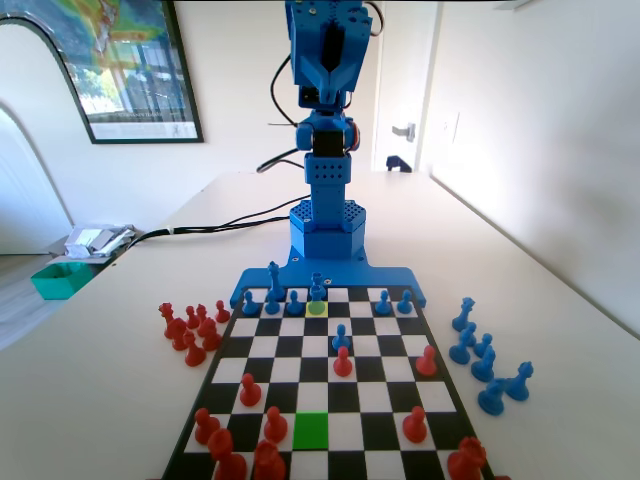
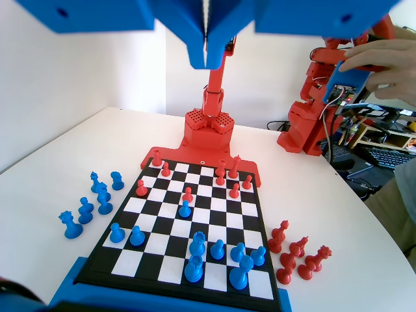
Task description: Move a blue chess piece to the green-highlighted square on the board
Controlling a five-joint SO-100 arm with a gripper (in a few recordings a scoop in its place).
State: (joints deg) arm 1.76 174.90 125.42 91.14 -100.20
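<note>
Hanging high over the board (image 1: 262, 349), pincer (image 2: 207, 60) sits closed, jaws pressed together, nothing held. Blue piece (image 1: 317, 288) stands on the yellow square (image 1: 317, 308) in the second row from the far edge, fixed view, a blue pawn close on the left side. Green square (image 1: 311, 430) lies bare near the near edge, red pieces beside it. Captured pieces crowd the table (image 1: 560, 400) along both board edges.
</note>
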